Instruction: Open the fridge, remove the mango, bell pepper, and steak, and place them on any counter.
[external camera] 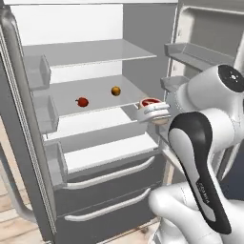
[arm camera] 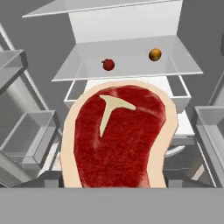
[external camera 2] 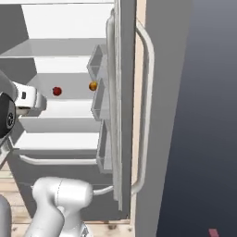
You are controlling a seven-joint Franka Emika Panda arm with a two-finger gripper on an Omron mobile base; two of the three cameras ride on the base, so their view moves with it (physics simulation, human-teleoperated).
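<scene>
- The fridge stood open: both doors swung wide, white interior exposed, 2 drawers below shut. Opening step judged complete.
- The steak sat directly in front of the hand camera, filling the lower centre of the hand view. In the left base view it showed at the gripper, just outside the right front edge of the middle shelf.
- Gripper state: the fingertips showed at either side of the steak. The steak sat in the hand clear of any shelf, so I judged the jaws clamped on it, set fairly wide.
- The mango rested on the middle shelf toward the back, untouched.
- The bell pepper, small, red and rounded, lay on the same shelf, left of the mango and well apart from it.
- Progress, as a judgement: 1 of 3 items lifted out but not yet set down; no counter was visible. 2 items remained inside.
- Materials: steak a flat slab, mottled dark red, pale cream fat rim and a T-shaped pale bone mark. Mango smooth orange-yellow ball. Shelves thin, translucent grey-white plates. Door bins clear, box-shaped. Handles long pale curved bars on dark grey fronts.
</scene>
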